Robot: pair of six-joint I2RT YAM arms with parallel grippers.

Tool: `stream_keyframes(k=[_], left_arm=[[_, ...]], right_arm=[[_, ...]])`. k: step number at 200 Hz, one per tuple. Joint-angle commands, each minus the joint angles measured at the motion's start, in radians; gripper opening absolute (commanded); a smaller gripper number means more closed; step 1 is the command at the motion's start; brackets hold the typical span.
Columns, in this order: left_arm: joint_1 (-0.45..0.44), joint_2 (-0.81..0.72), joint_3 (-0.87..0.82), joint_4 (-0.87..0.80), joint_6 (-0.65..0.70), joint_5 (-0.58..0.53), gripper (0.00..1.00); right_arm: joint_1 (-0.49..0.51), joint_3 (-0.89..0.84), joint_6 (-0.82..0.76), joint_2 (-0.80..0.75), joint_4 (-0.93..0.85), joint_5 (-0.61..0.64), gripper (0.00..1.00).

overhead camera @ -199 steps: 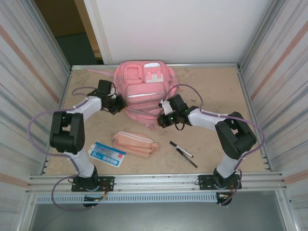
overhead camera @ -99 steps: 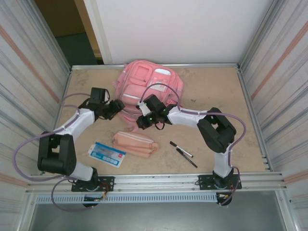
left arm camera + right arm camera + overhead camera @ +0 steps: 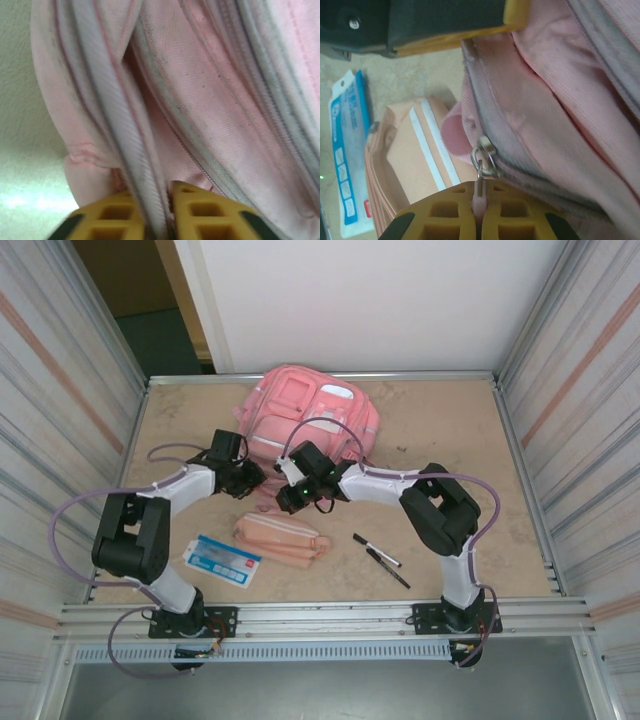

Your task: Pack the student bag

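Tan table boxed in by ribbed metal walls, with the pink student bag lying at the upper middle of the top view.

Below the bag, around lower center, there's a flat peach pencil pouch, and just left of that a blue and white packet. The left gripper is pinched tight on a fold of the bag's zipper edge at its lower left side; on the left wrist cam the yellow fingers squeeze the seam between them. The right gripper is clamped shut too, at the bag's bottom edge. Two black pens lie right of the pouch. The tiny thing the right one's got is the zipper pull, its pink tab caught between the fingers.
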Motion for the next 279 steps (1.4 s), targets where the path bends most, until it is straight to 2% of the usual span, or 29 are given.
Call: stream_keyframes(k=[1,42,60,82,107,120,135,155,180,212,226,248,267,279], left_arm=[[0.035,0.009,0.024,0.022,0.033,-0.027,0.04],[0.097,0.021,0.160,-0.114,0.219,0.023,0.00],[0.127,0.059,0.209,-0.124,0.256,0.109,0.00],[0.143,0.135,0.309,-0.134,0.301,0.150,0.06],[0.154,0.203,0.411,-0.179,0.311,0.155,0.18],[0.155,0.169,0.392,-0.179,0.290,0.150,0.31],[0.143,0.090,0.330,-0.185,0.282,0.114,0.37],[0.105,-0.015,0.227,-0.208,0.262,0.057,0.41],[0.034,-0.097,0.113,-0.179,0.181,0.045,0.48],[-0.073,-0.098,0.052,-0.097,0.061,-0.036,0.52],[-0.102,-0.069,0.049,-0.056,0.013,-0.035,0.53],[-0.141,-0.031,0.050,-0.019,-0.027,-0.114,0.51],[-0.142,-0.002,0.064,-0.023,-0.026,-0.158,0.41],[-0.135,-0.002,0.073,-0.030,-0.002,-0.171,0.28]], right_arm=[[-0.037,-0.064,-0.052,-0.089,-0.041,-0.010,0.00],[-0.201,-0.207,-0.076,-0.193,-0.125,0.053,0.00],[-0.248,-0.242,-0.072,-0.224,-0.140,0.062,0.00],[-0.241,-0.252,-0.052,-0.224,-0.120,0.049,0.00],[-0.171,-0.203,-0.029,-0.198,-0.104,0.063,0.00],[-0.137,-0.168,-0.013,-0.181,-0.102,0.065,0.00],[-0.110,-0.131,0.002,-0.163,-0.088,0.056,0.00],[-0.080,-0.096,0.000,-0.142,-0.074,0.050,0.00],[-0.066,-0.069,-0.004,-0.115,-0.059,0.026,0.00],[-0.048,-0.062,-0.031,-0.101,-0.046,0.014,0.00],[-0.044,-0.061,-0.028,-0.098,-0.043,0.007,0.00],[-0.038,-0.065,-0.029,-0.094,-0.039,0.004,0.00],[-0.041,-0.078,-0.032,-0.106,-0.048,0.019,0.00],[-0.049,-0.095,-0.038,-0.117,-0.055,0.025,0.00]])
